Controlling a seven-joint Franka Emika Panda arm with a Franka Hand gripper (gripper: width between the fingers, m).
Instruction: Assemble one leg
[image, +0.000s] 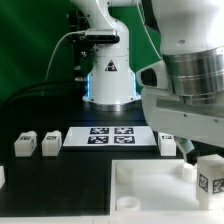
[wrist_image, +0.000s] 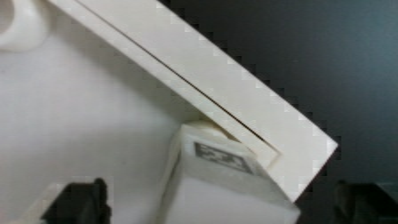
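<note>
In the wrist view a leg, a white block with a black-and-white tag, stands upright on the large white tray close against its raised rim. My gripper is open. Its dark fingers stand on either side of this leg with gaps, not touching it. In the exterior view a tagged leg shows at the tray's right side, below the arm's big grey body. The gripper itself is partly hidden there. Two more legs lie at the left and another by the arm.
The marker board lies on the dark table in front of the robot base. The arm's bulk fills the exterior view's upper right. A round socket shows at a tray corner in the wrist view.
</note>
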